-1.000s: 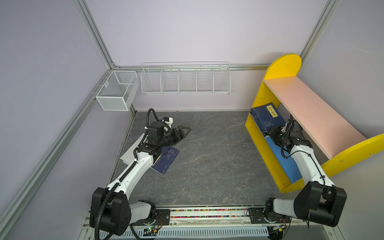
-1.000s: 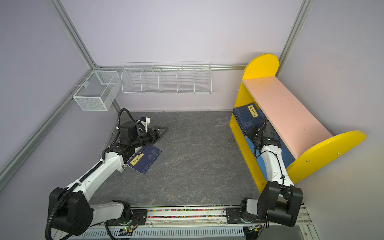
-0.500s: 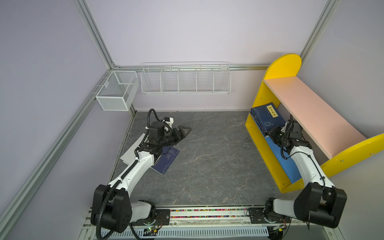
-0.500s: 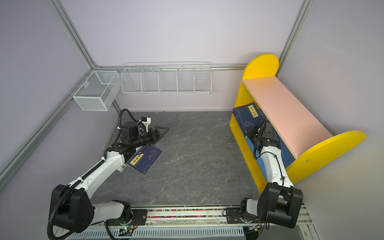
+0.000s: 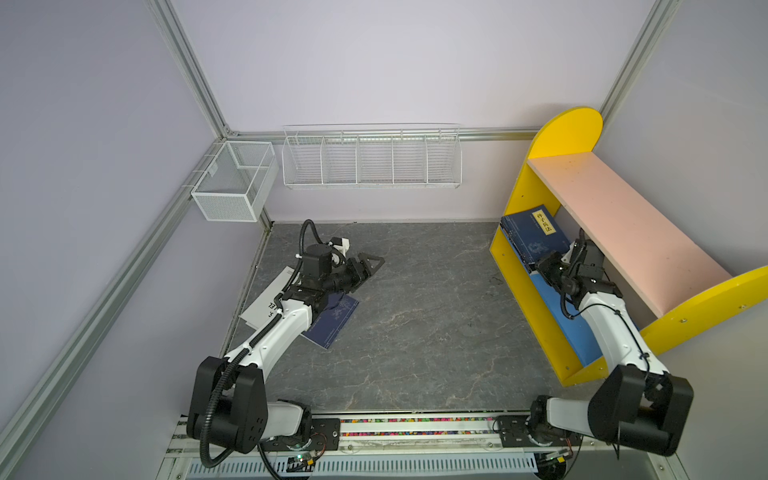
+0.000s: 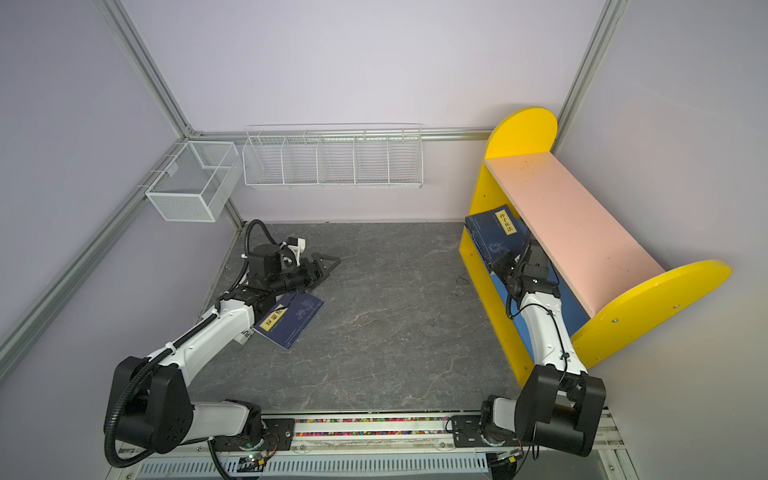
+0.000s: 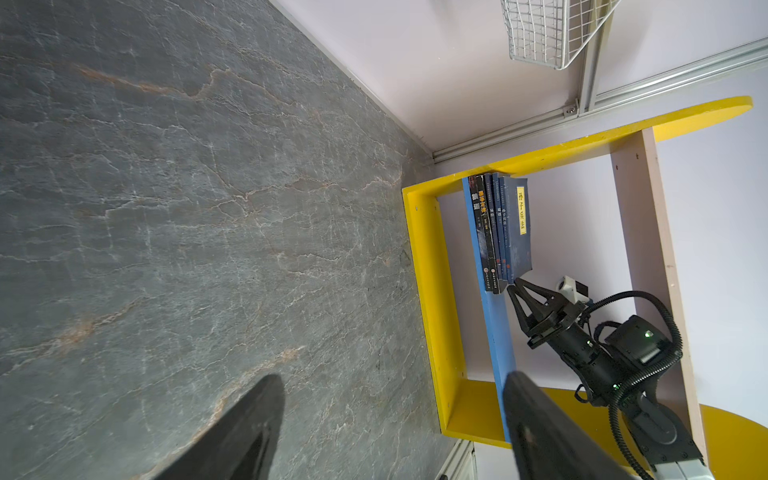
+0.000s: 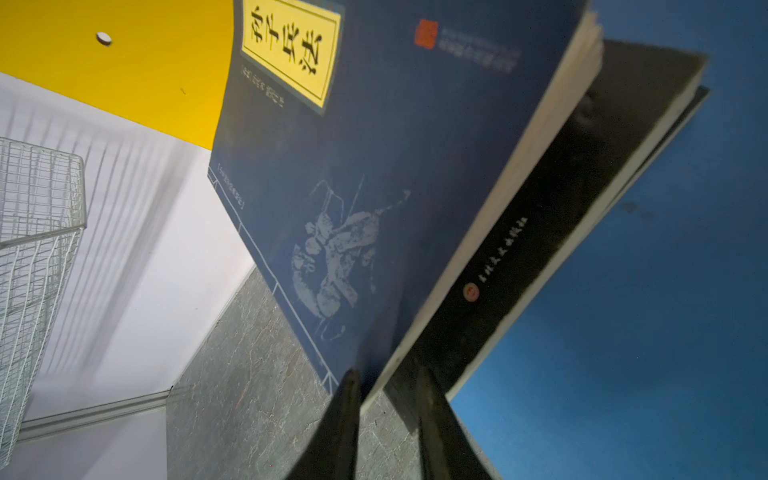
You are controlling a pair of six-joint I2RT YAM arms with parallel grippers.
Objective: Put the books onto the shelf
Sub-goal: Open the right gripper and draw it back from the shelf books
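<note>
The shelf (image 5: 615,216) stands at the right, with yellow side panels, a pink upper board and a blue lower board (image 5: 552,299). Several books (image 5: 534,237) (image 7: 498,232) lean together on the lower board, navy ones over black ones (image 8: 582,187). My right gripper (image 5: 540,267) (image 8: 386,382) sits at their lower corner. Its jaws stand narrowly apart astride the front navy book's (image 8: 374,166) corner, and contact is unclear. My left gripper (image 5: 368,266) (image 7: 395,376) hangs open and empty over the floor. Beneath that arm lie a navy book (image 5: 334,320) (image 6: 297,318) and a white book (image 5: 270,299).
A white wire divided rack (image 5: 370,158) hangs on the back wall and a white mesh box basket (image 5: 235,183) on the left wall. The arms' base rail (image 5: 415,428) runs along the front edge. Grey marbled floor (image 5: 428,316) lies between the two arms.
The right gripper's jaws have narrowed at the corner of the leaning books. Both arms have hardly moved.
</note>
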